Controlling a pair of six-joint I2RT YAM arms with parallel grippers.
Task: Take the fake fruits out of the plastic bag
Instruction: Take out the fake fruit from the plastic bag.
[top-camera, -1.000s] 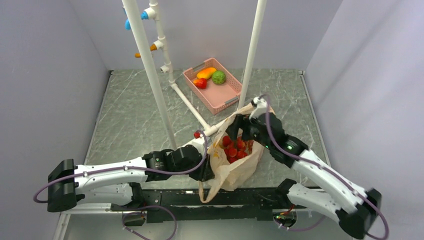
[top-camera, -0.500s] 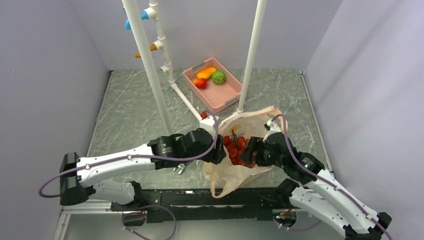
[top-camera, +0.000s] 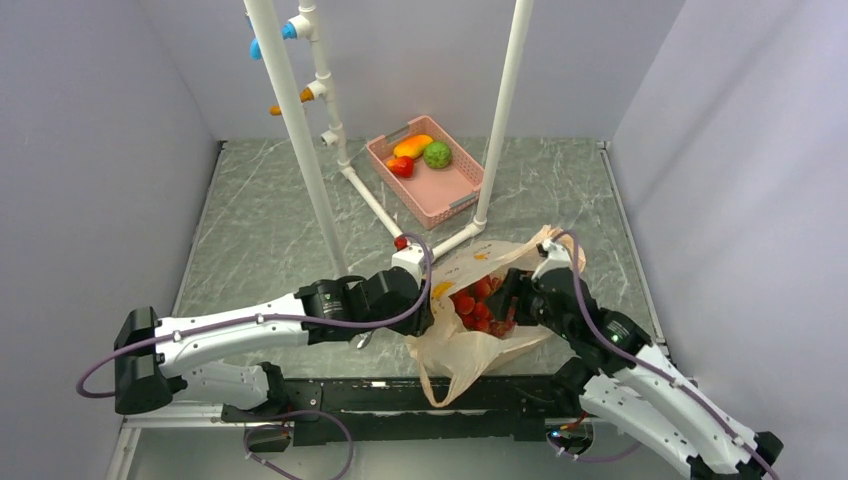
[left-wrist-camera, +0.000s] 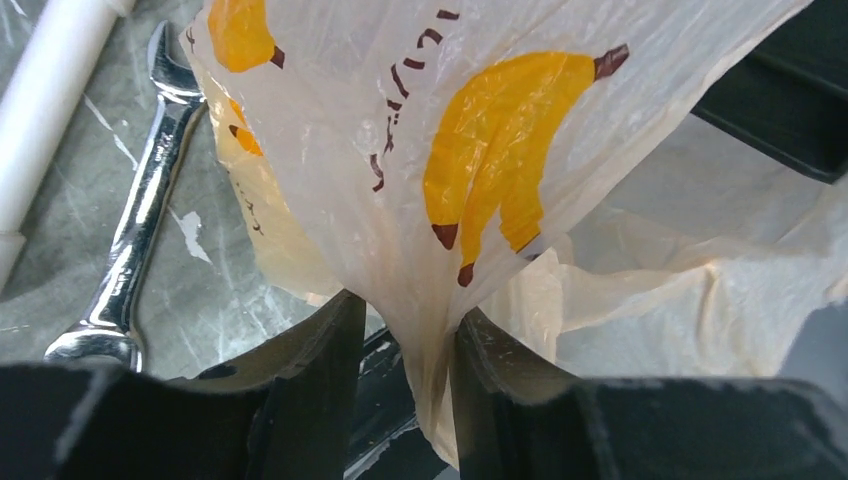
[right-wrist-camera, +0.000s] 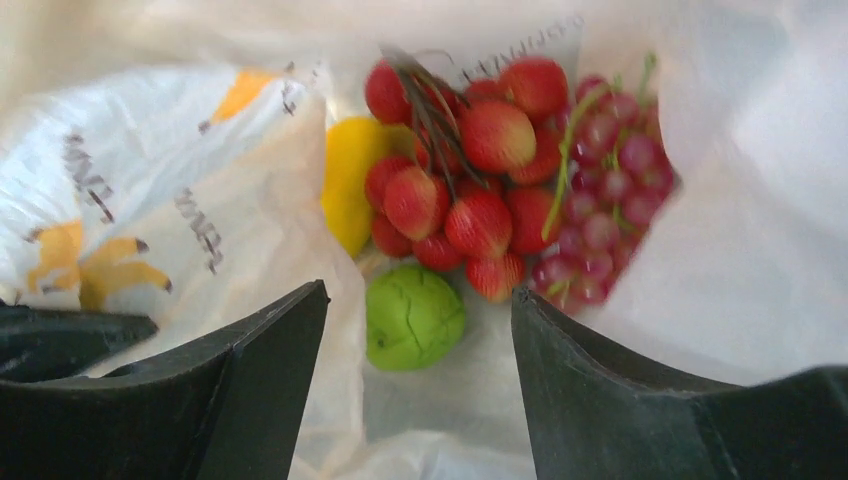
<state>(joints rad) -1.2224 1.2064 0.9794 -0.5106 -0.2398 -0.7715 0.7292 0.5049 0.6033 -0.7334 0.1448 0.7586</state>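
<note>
- Near the front edge of the marbled table (top-camera: 260, 230), a metal spanner (left-wrist-camera: 140, 230) lies flat just left of the plastic bag (top-camera: 470, 345). In the top view the left arm covers most of it.
- At the bag's left side, the left gripper (left-wrist-camera: 405, 315) has its jaws drawn close together, pinching a gathered fold of the thin film, which is printed with yellow bananas.
- Between the two grippers, the bag stands with its mouth open upward. One of its handle loops droops past the table's near edge.
- Inside the bag lie the fake fruits (top-camera: 480, 305). The right wrist view shows a yellow fruit (right-wrist-camera: 350, 180) on the left, a red bunch (right-wrist-camera: 470, 170) in the middle and a bunch of purple-red grapes (right-wrist-camera: 605, 230) on the right. A green ball-shaped fruit (right-wrist-camera: 412, 318) lies nearest the camera.
- At the bag's right rim, the right gripper (right-wrist-camera: 418, 295) points into the opening. Its jaws are spread wide and hold nothing. The fruits lie just beyond its fingertips, and none is touched.
- From above, only the red tops of the fruits show. A fold of bag hides part of the yellow fruit. The right wrist view is slightly blurred, so whether its fingers brush the film cannot be told.
</note>
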